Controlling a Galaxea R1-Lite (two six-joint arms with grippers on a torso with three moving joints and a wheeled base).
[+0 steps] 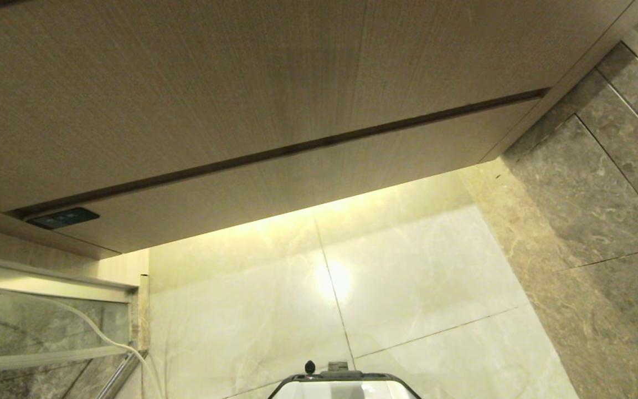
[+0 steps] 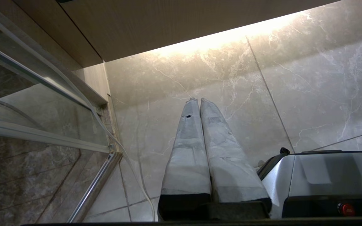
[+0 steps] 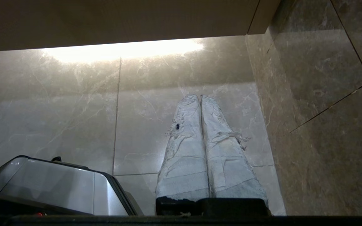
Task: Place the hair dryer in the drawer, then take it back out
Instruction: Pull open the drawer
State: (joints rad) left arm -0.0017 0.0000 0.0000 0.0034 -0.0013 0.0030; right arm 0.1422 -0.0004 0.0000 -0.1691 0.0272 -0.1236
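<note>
Hair dryer: not in any of the three views — I cannot say where it lies, nor point to it.
Drawer (image 1: 319,183): pushed flush under the taller wood-grain panel (image 1: 230,83), its flat front without a handle, a small dark label (image 1: 62,218) at its left corner; a thin dark gap runs along its top edge.
Left gripper (image 2: 196,99): hangs low beside the robot's grey base (image 2: 322,175), pointing at the pale floor tiles (image 2: 294,78); jaws pressed together on nothing.
Right gripper (image 3: 199,96): also low over the floor, near the darker stone wall (image 3: 325,94); jaws pressed together, nothing between them.
Handling, as a judgement: a dryer of this kind would be light but lopsided — the barrel outweighs the handle, so it may swing in a pinch. The plastic shell is stiff and smooth, likely slippery against the taped fingers (image 3: 184,150).
Where to hold: the handle close to the barrel, across its narrow side, should keep it from rolling. Any loose cord is best left out of the grip, as it could snag on the drawer's edge.
Drawer front: with no handle, it probably has to be hooked by that top gap.
</note>
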